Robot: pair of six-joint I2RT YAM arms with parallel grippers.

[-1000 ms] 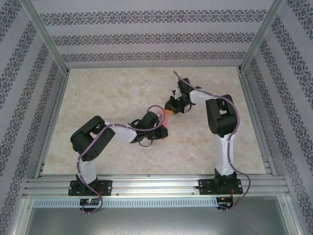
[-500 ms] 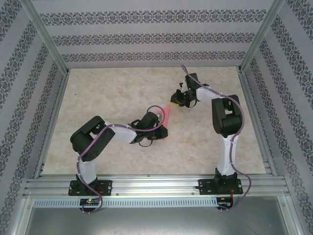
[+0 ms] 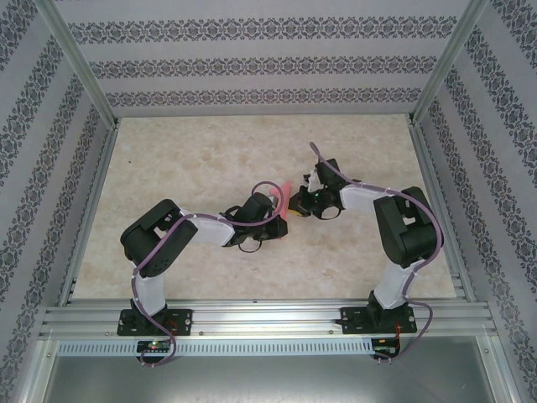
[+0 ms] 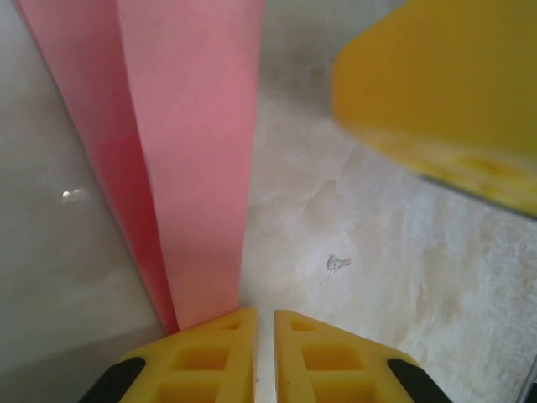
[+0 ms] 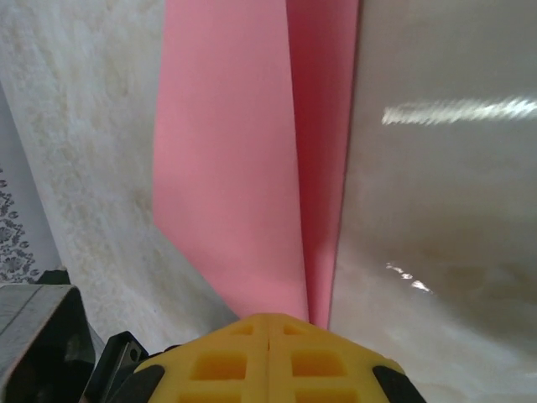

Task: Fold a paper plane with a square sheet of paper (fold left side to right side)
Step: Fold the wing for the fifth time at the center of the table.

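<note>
- heads up, there's no clear pinch to see: in the left wrist view the left gripper (image 4: 265, 323) has its yellow fingers nearly together with just a sliver between them. The paper plane (image 4: 197, 151) runs down to the tips and vanishes behind the left one only, so it isn't clamped on the paper's bottom end
- the right gripper (image 5: 268, 323) has its fingers pressed fully together in its own view. The pink paper rises from right behind the tips, but you can't tell whether it's pinched or just sitting past them
- the paper is cut off at the top of both wrist views, so all you get is a long narrow strip with a centre crease
- the grey glossy patch (image 5: 445, 210) beside the paper is too blurred to identify, same for the yellow shape (image 4: 445, 92) cut off at the upper right of the left wrist view
- from above, the paper stands up off the table (image 3: 185, 159) just right of centre, between the two gripper tips
- versus half a second back: the right gripper was up and to the right, clear of the paper. Now it has dropped in beside it, and the right elbow (image 3: 409, 231) has swung toward the lower right. The left arm and the paper sit where they were
- room: the upper left and the whole top band of the table are open, but that elbow is near the right side rail (image 3: 443, 227)
</note>
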